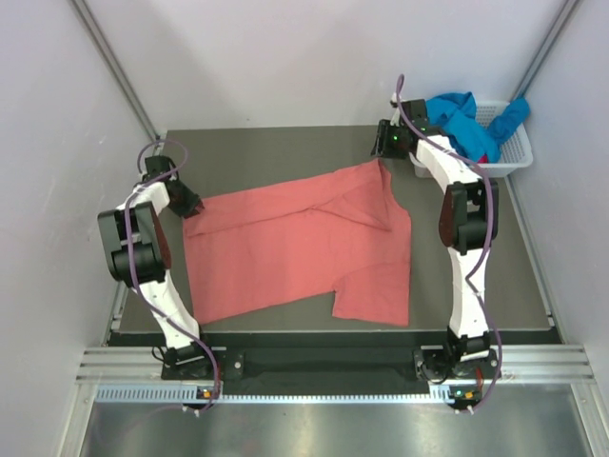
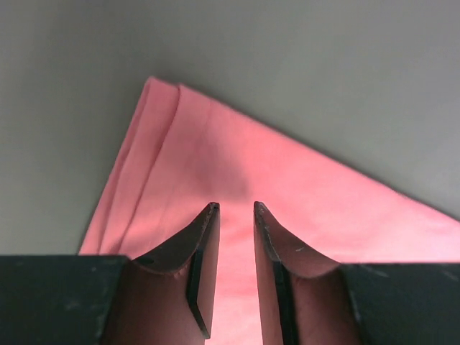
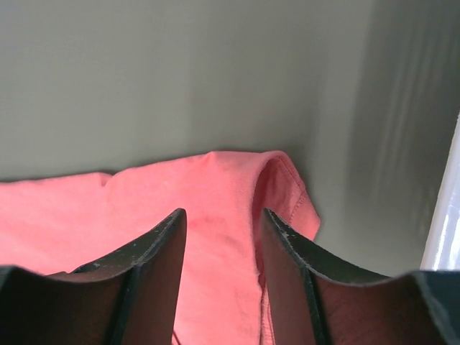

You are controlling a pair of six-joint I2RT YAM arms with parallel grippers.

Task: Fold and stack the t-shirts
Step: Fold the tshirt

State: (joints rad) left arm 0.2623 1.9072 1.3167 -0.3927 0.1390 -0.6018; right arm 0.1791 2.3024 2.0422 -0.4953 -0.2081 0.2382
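A salmon-pink t-shirt (image 1: 295, 243) lies spread flat on the dark grey table (image 1: 276, 152), with one part folded over near its far right. My left gripper (image 1: 187, 203) sits low at the shirt's far-left corner. In the left wrist view its jaws (image 2: 236, 207) stand a narrow gap apart over the pink cloth (image 2: 302, 187), and nothing is visibly pinched. My right gripper (image 1: 383, 160) is at the shirt's far-right corner. Its jaws (image 3: 223, 212) are partly open, astride a raised fold of hemmed cloth (image 3: 215, 187).
A white slotted basket (image 1: 514, 152) stands at the table's far right corner, just behind the right arm. A bright blue shirt (image 1: 461, 119) spills over its rim and a bit of dark red cloth (image 1: 482, 155) shows inside. Grey walls close in on both sides.
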